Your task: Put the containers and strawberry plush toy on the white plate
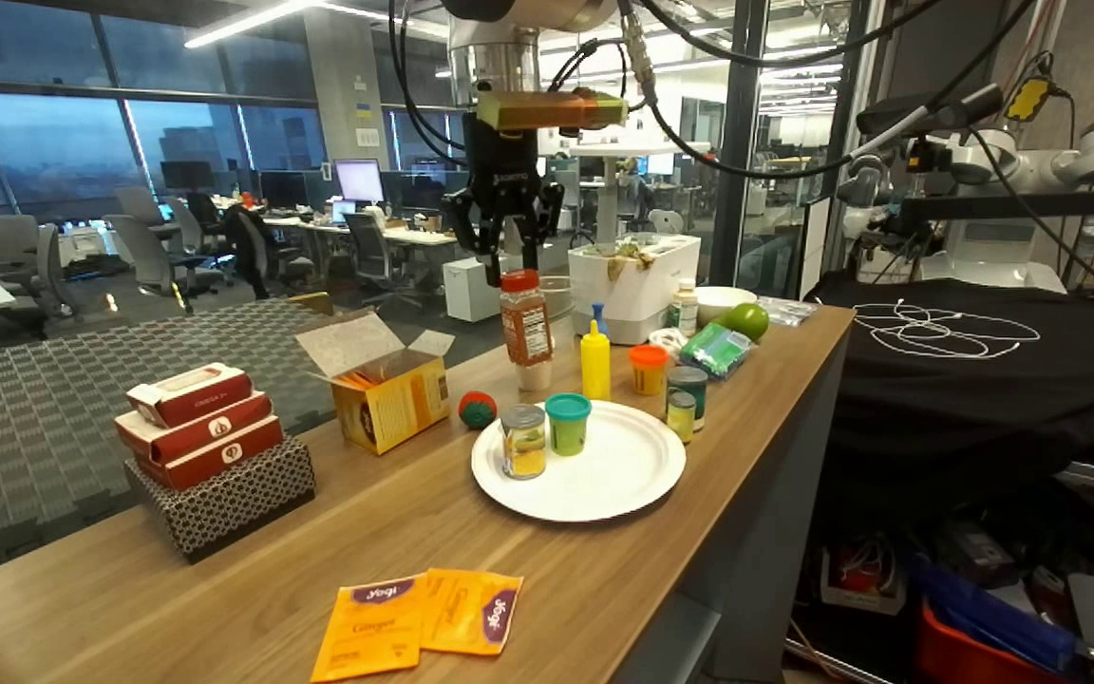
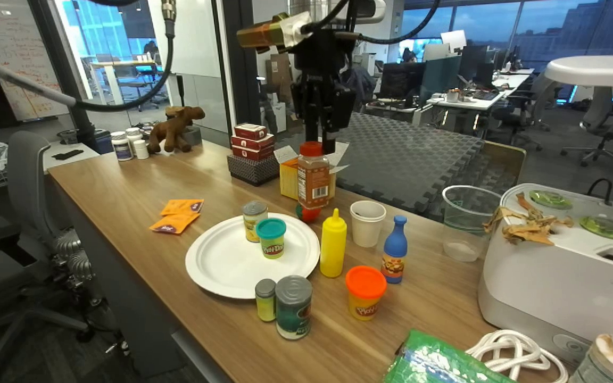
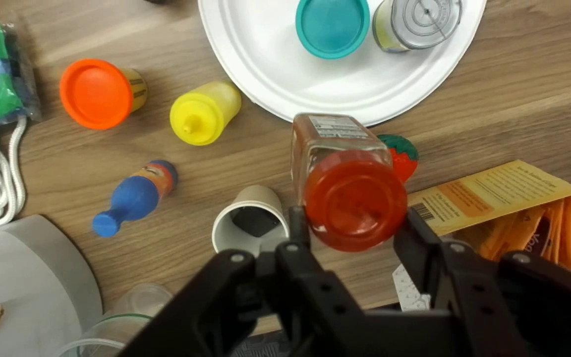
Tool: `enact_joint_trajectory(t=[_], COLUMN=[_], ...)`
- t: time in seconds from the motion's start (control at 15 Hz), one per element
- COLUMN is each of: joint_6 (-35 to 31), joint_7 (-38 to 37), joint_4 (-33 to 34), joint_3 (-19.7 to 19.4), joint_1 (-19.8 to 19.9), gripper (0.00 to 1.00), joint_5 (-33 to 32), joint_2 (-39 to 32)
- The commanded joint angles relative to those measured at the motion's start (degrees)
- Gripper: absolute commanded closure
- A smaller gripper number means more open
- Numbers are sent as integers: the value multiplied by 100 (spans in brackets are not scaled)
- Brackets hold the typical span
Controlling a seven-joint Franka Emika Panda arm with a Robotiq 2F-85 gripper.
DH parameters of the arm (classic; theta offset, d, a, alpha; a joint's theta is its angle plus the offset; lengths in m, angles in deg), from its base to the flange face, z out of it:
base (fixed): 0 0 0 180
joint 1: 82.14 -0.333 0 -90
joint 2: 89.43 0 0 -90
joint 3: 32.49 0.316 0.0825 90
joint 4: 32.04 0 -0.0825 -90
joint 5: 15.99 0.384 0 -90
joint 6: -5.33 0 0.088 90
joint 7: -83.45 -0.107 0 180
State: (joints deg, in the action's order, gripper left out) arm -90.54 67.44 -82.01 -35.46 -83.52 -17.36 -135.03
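While pincer [image 3: 353, 222] grips jar [image 2: 313, 183], toy [image 1: 478, 410] nr plate [image 1: 604, 486].

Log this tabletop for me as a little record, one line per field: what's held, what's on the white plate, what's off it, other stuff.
Held: red-lidded jar, in the end effector, raised above the table
On white plate: teal-lidded tub, silver-topped can
Off white plate: strawberry plush toy, yellow squeeze bottle, orange-lidded tub, small yellow-green jar, green can, blue bottle
Other: open yellow box, stacked red boxes, two orange packets
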Motion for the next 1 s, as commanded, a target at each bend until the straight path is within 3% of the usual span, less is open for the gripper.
enact_joint_trajectory(t=[0.0, 0.4, 0.93], joint_6=[-48, -344, -1637], joint_7=[-177, -286, -659], joint_4=[-478, -1601, -3727], joint_3=[-48, -29, -86], joint_1=[-101, -65, -130], gripper=[77, 77, 77], joint_5=[-70, 6, -93], joint_2=[484, 1182, 2467])
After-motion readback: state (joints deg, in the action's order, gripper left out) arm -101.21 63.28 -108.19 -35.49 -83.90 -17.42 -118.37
